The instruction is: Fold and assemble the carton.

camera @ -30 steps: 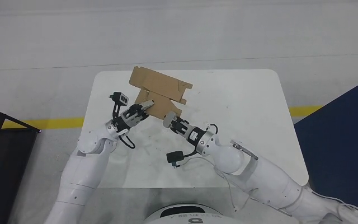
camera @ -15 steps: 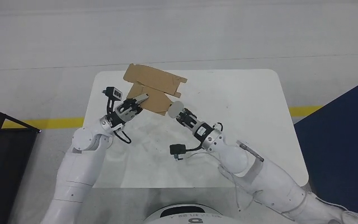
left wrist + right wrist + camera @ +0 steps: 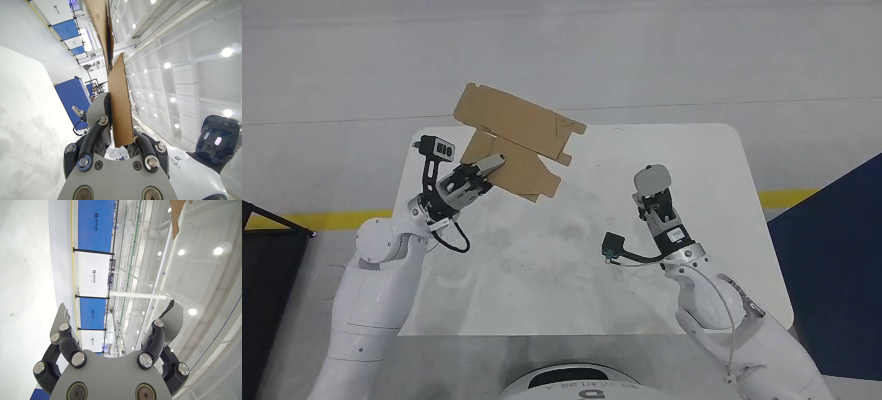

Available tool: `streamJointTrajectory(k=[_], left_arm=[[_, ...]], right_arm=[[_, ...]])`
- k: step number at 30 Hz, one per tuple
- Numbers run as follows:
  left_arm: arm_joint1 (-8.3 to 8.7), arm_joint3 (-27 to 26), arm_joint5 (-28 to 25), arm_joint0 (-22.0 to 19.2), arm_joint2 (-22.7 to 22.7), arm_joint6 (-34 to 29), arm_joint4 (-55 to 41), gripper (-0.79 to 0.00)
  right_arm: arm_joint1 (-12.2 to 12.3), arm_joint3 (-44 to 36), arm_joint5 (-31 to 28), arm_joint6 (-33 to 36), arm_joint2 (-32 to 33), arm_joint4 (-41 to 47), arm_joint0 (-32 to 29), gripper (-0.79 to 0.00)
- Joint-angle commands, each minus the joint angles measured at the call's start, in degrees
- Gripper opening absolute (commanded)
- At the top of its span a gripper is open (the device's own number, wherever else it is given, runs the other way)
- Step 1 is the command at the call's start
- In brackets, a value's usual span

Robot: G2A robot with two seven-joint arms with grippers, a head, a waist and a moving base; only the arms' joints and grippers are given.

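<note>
Carton (image 3: 512, 140) flat, unassembled, pinched in left gripper (image 3: 485, 172) above far-left corner of table (image 3: 682, 150).
Nearest: right gripper (image 3: 652, 185) hovering over right half of table, fingers (image 3: 174, 313) spread wide, nothing between them, well apart from carton. Next out: left gripper clamped on near edge of brown cardboard, one finger either side of the sheet, sheet running straight out from the jaws. From left wrist, cardboard seen edge-on, layers lying close together, not opened into a box. From above, two overlapping panels, notched flaps on the right-hand end, whole piece lifted off white table top. Far part reaching past table's far edge, over grey floor (image 3: 642, 60). Beyond: yellow floor line (image 3: 332, 218) showing at either side of table.
</note>
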Motion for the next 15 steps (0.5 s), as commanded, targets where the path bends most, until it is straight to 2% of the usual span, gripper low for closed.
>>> streamJointTrajectory(k=[1, 3, 7, 9, 11, 15], left_arm=[[0.0, 0.0, 0.0, 0.0, 0.0, -0.01, -0.01, -0.785], [-0.06, -0.15, 0.35, 0.15, 0.18, 0.63, -0.53, -0.785], [-0.54, -0.34, 6.48, -0.17, 1.97, 0.97, -10.02, -0.785], [-0.86, 0.04, 11.54, -0.68, 2.77, -0.91, -18.72, -0.785], [-1.27, 0.81, 18.7, -1.23, 3.43, -2.47, -30.35, -0.785], [-1.94, 3.12, 31.94, -2.3, 4.92, -3.8, -47.56, -0.785]], right_arm=[[0.0, 0.0, 0.01, 0.0, 0.01, 0.0, -0.02, 0.0], [0.0, 0.0, 0.01, 0.0, 0.01, 0.0, -0.02, 0.0], [0.0, 0.0, 0.01, 0.0, 0.01, 0.0, -0.02, 0.0], [0.0, 0.0, 0.01, 0.0, 0.01, 0.0, -0.02, 0.0], [0.0, 0.0, 0.01, 0.0, 0.01, 0.0, -0.02, 0.0], [0.0, 0.0, 0.01, 0.0, 0.01, 0.0, -0.02, 0.0]])
